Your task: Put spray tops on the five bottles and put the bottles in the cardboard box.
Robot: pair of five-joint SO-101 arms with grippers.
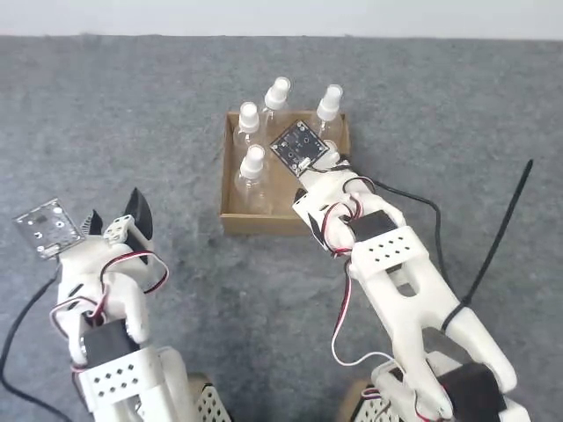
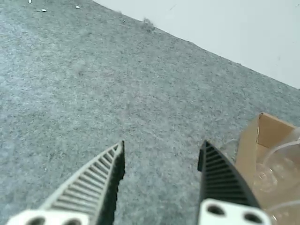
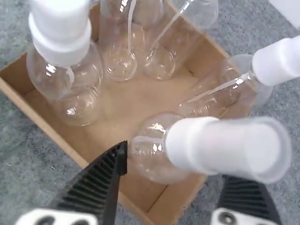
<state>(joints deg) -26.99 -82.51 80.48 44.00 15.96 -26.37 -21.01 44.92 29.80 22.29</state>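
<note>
Right pincer [image 3: 171,161] was over the cardboard box [image 1: 255,224], at its near right corner, straddling the 5th bottle [image 3: 150,154]. That bottle had its spray top [image 3: 225,145] on and stood upright, with its base down inside the box. The pincer wasn't clamped on the bottle, just loose around it. The 4 other bottles [image 1: 253,167] stood capped inside the box, 1 at the near left and 3 along the far wall, close to the 5th one. Left pincer [image 2: 161,154] was open with nothing in it, over bare worktop [image 1: 132,114] well to the left of the box. My read: this was the last placement. To do it well, open only enough to clear the bottle. Then lift straight up out of the box so the arm doesn't clip the neighbouring spray tops or drag the near wall. Main risk looked like the bottle tipping onto the others on release.
</note>
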